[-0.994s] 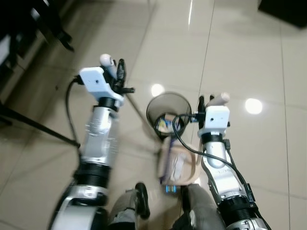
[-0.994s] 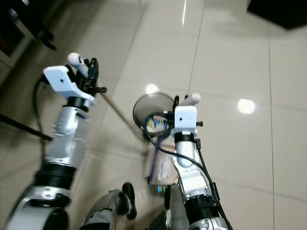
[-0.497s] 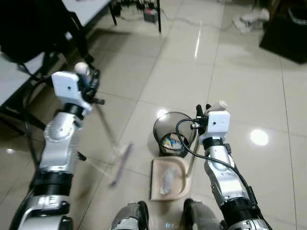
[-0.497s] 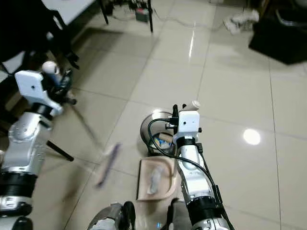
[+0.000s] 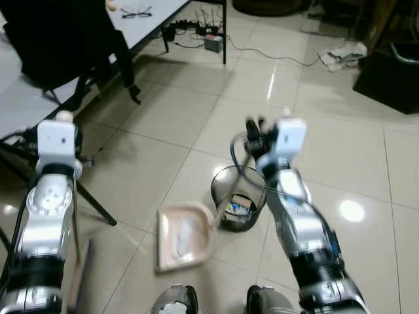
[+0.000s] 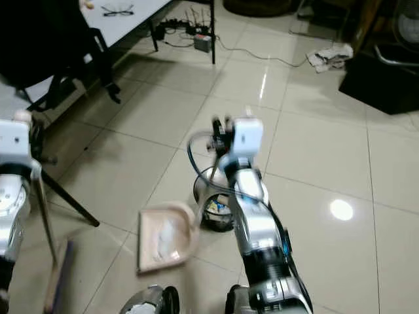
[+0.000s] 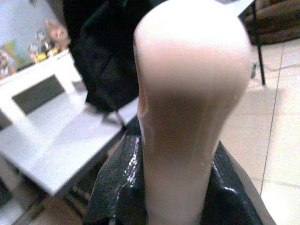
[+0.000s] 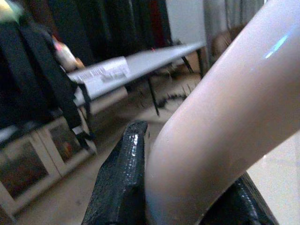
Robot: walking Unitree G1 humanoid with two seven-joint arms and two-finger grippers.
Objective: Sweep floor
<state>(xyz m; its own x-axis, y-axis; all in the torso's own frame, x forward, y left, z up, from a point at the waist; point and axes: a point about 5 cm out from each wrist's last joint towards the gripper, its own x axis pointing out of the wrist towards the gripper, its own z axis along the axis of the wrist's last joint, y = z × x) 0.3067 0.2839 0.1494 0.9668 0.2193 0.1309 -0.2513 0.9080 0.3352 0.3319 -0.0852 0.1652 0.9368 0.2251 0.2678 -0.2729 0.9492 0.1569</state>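
My left gripper is raised at the left, shut on the rounded cream top of the broom handle. The broom's stick runs down to the broom head on the floor at the lower left. My right gripper is held high over the black mesh trash bin, shut on the dustpan's curved cream handle. The beige dustpan hangs to the left of the bin with pale crumpled litter in it. The bin holds some coloured rubbish.
A black stand leg slants across the floor beside the broom. A white table with glasses on it, dark chairs, a power strip with cables, a crumpled cloth and a black box lie further off. Open tiles stretch to the right.
The view has tilted up. My left arm has swung the broom out to the left. My right arm has lifted, carrying the dustpan from in front of the bin to its left.
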